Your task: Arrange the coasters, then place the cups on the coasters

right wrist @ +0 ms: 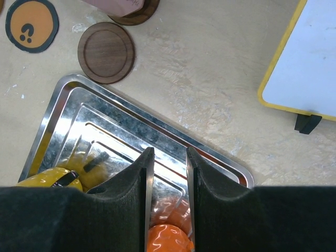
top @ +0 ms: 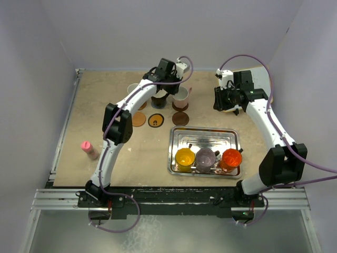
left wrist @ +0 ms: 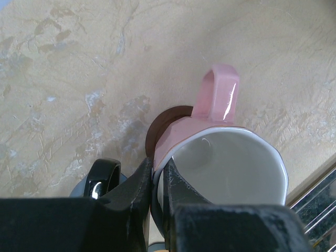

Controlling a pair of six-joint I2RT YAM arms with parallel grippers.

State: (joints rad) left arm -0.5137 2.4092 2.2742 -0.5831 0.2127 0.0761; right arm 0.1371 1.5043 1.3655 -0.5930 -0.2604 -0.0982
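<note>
Left gripper (left wrist: 159, 168): clenched on the pink cup (left wrist: 231, 168), one finger inside the rim and one outside.
Pink cup: upright over a brown coaster (left wrist: 160, 128), handle pointing away from the fingers (cannot tell if it rests fully on the disc).
Black cup (left wrist: 102, 178): just beside the left gripper; only its handle shows at the wrist.
Right gripper (right wrist: 169, 155): jaws parted, nothing between them, above the tray (right wrist: 105, 121).
Tray contents: yellow cup (top: 185, 157), purple cup (top: 205, 158) and red cup (top: 231, 158), in a row along the near side.
Bare coasters: orange coaster (top: 138, 119), ringed coaster (top: 156, 120) and dark coaster (top: 180, 118), in a row between the far cups and the tray.
Cream cup (top: 134, 88): left of the black cup.
Bottle (top: 89, 149): far left, well apart.
</note>
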